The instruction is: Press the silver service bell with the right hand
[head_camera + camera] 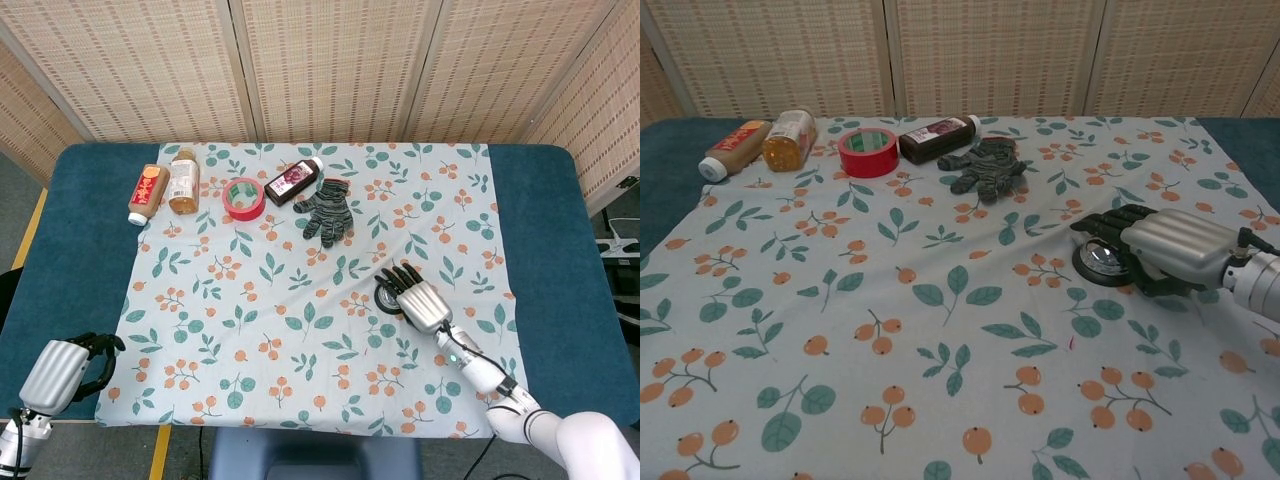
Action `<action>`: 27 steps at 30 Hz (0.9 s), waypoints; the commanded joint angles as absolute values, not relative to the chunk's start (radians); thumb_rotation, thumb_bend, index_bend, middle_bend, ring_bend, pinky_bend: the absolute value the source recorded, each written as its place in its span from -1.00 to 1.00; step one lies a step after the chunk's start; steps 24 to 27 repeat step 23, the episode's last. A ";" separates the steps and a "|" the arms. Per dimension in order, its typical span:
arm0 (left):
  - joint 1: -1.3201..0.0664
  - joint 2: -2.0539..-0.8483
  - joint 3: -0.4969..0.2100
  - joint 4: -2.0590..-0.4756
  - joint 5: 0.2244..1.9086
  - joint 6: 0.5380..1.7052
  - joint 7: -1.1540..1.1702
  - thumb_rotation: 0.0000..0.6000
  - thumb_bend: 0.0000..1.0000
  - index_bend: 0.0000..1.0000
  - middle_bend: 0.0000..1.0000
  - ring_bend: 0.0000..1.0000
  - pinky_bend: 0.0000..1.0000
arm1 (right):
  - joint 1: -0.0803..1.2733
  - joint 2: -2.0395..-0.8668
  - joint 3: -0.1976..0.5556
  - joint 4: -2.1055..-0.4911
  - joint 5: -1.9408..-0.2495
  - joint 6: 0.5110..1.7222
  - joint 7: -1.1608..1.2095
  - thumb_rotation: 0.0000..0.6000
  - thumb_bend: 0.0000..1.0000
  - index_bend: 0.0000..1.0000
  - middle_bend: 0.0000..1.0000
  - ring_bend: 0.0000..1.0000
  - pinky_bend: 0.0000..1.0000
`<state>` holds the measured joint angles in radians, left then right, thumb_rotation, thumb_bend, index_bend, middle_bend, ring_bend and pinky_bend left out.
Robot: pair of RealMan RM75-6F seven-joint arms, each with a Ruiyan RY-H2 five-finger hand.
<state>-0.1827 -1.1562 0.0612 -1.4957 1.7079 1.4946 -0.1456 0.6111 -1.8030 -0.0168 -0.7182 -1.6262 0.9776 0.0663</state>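
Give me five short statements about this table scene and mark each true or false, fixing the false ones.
1. The right hand is over the bell. True.
2. The tape roll is blue. False: it is red.
3. The glove lies beside the dark bottle. True.
4. The left hand holds a bottle. False: it holds nothing, fingers curled, at the table's near edge.
5. The two brown bottles stand upright. False: they lie on their sides.

Head view high, steeply down over the whole table (pixel 540 200); chest view low, nearer, sharing the floral cloth (pixel 940 300).
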 commanded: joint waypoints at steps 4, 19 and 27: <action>-0.183 -1.155 0.063 -1.497 1.711 1.492 -0.143 1.00 0.12 -0.10 0.11 0.02 0.45 | 0.589 -1.758 -0.019 -0.773 -1.642 1.085 0.058 1.00 0.80 -1.00 -1.00 -1.00 -1.00; -0.181 -1.156 0.064 -1.506 1.713 1.493 -0.127 1.00 0.12 -0.10 0.11 0.02 0.45 | 0.333 -1.386 -0.106 -1.177 -1.653 1.409 -0.201 1.00 0.80 -1.00 -1.00 -1.00 -1.00; -0.181 -1.158 0.062 -1.506 1.713 1.493 -0.122 1.00 0.12 -0.10 0.11 0.02 0.45 | 0.265 -1.322 -0.111 -1.236 -1.631 1.471 -0.242 1.00 0.79 -1.00 -1.00 -1.00 -1.00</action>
